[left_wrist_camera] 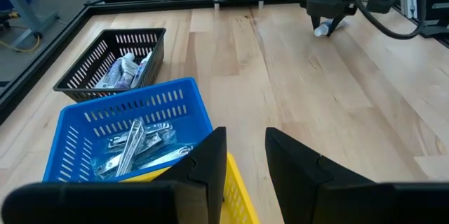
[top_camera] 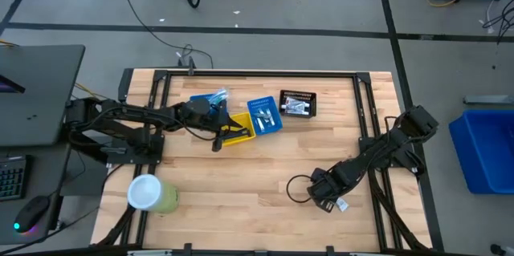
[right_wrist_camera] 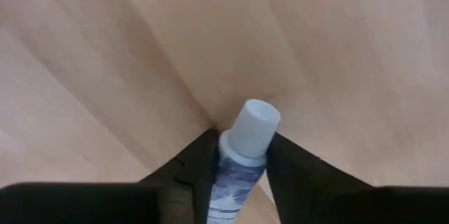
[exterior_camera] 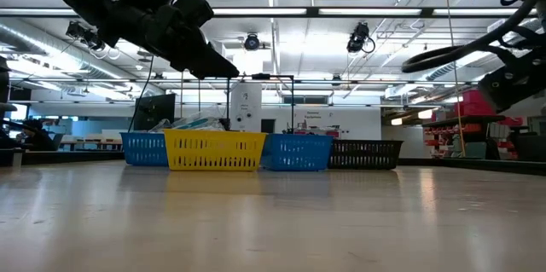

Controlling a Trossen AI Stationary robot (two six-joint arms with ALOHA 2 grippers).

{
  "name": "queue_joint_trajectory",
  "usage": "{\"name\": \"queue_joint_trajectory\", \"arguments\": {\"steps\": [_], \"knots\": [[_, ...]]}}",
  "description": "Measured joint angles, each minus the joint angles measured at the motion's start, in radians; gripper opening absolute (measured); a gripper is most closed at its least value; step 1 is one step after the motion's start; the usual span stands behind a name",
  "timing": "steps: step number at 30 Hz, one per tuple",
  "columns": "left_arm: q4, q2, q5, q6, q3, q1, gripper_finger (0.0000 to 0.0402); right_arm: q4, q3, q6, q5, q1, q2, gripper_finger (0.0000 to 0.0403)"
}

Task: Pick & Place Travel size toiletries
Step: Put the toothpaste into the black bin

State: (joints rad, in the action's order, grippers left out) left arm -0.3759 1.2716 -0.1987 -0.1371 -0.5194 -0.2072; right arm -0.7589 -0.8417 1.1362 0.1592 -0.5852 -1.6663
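The right gripper (right_wrist_camera: 242, 161) clamps a small white-capped tube (right_wrist_camera: 244, 147) between its two fingers, the cap poking out past the fingertips, just above the bare wooden counter (top_camera: 241, 184) at its near right part. The left gripper (left_wrist_camera: 245, 161) hangs well away from it, its fingers a narrow gap apart with nothing between them, directly over the yellow bin (top_camera: 238, 130). Just beyond that gripper sits a blue bin (left_wrist_camera: 119, 140) holding shiny metal items, then a black bin (left_wrist_camera: 112, 59) with more small tubes. A green cylinder (top_camera: 151, 194) stands near the left arm's base.
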Motion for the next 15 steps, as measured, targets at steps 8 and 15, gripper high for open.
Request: {"name": "queue_joint_trajectory", "arguments": {"steps": [8,15], "knots": [[0.000,0.000,0.000,-0.001,0.000,0.000,0.0107,0.015,-0.048,-0.065,-0.072,0.076,0.040,0.0095],[-0.006,0.000,0.003,-0.035,0.000,0.000,0.0107,-0.001,-0.160,-0.309,-0.426,0.185,0.113,0.0114]]}}
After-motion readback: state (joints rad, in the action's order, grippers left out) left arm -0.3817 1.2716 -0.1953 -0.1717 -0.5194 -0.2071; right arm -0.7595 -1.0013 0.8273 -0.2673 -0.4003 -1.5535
